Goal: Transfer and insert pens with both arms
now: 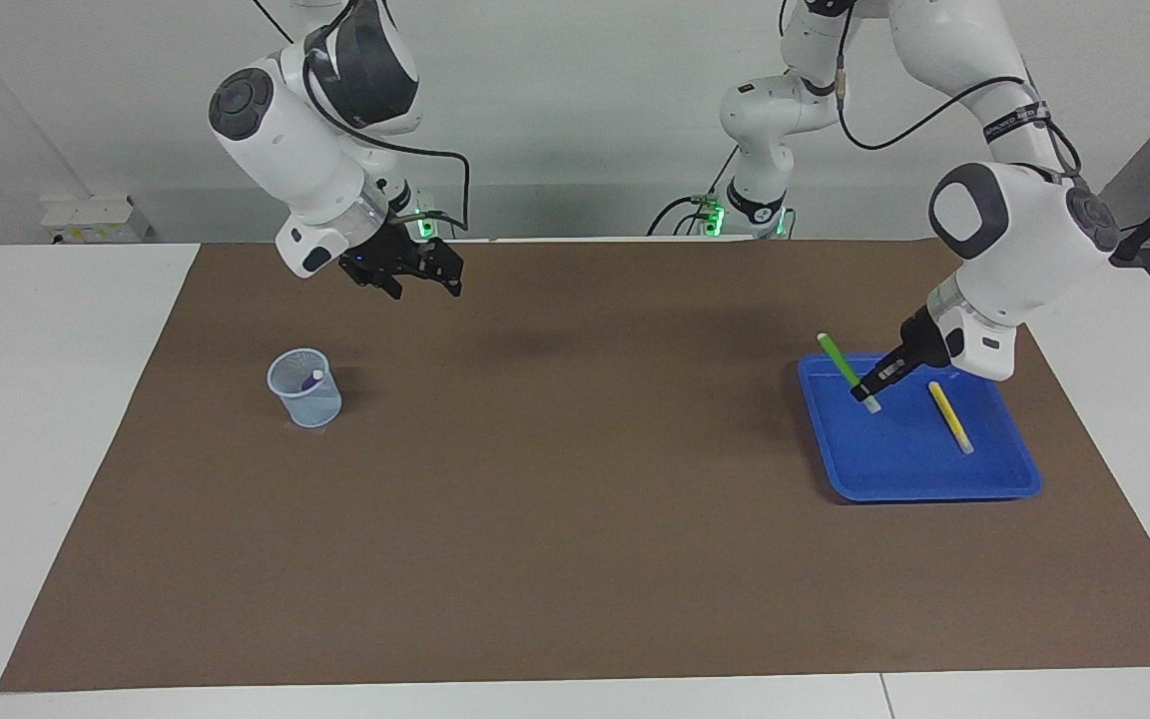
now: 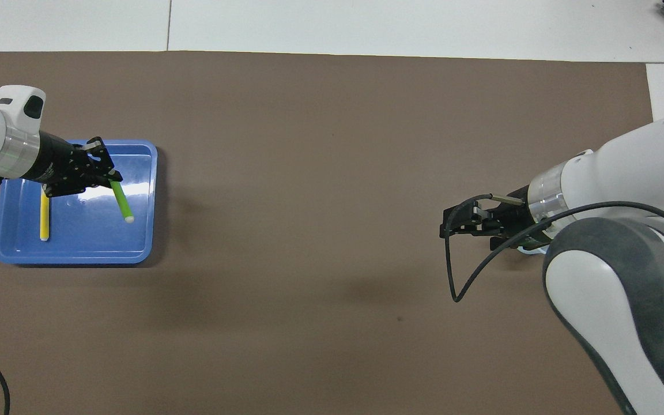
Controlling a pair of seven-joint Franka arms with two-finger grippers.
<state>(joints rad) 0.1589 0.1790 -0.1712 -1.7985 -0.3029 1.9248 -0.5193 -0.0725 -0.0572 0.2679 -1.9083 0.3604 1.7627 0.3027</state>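
Facing view: left gripper (image 1: 872, 386), right of frame, clamped on the green pen (image 1: 847, 368), raised over the blue tray (image 1: 919, 479); yellow pen (image 1: 949, 416) lies inside. Purple pen (image 1: 313, 377) stands in the cup (image 1: 304, 388), left of centre. Right gripper (image 1: 413, 277), upper left, fingers apart, empty.

Overhead view: same clamped green pen (image 2: 121, 200) at left; right gripper (image 2: 457, 223) at right.

Two high cameras look from above and from the front, sharing the brown mat (image 1: 575, 519)

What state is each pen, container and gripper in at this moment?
Green pen: held tilted above the tray.
Yellow pen: lying flat in the tray.
Purple pen: standing in the cup.
Cup: upright.
Blue tray: flat on the mat.
Left gripper: shut on the green pen.
Right gripper: open, empty.
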